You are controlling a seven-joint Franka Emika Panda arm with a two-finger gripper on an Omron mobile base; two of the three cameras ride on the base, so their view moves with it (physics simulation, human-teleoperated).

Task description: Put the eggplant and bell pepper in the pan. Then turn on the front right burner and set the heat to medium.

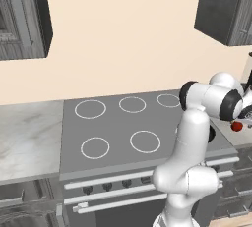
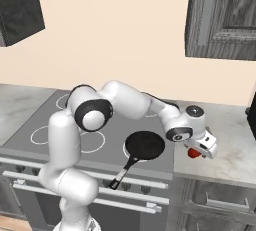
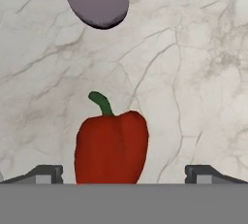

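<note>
My gripper is open and hangs low over the marble counter, right of the stove. The red bell pepper lies on its side between the two finger tips, which stand well apart on either side of it. They do not touch it. Beyond the pepper lies the purple-grey eggplant. From the base, the bell pepper peeks out under the hand, and shows as a red spot beside the wrist. The black pan sits on the cooktop's front right, handle toward the stove front.
The grey cooktop carries several white burner rings. A row of knobs runs along the stove front under the pan handle. Dark wall cabinets hang above the counter. My arm arches across the stove's right side.
</note>
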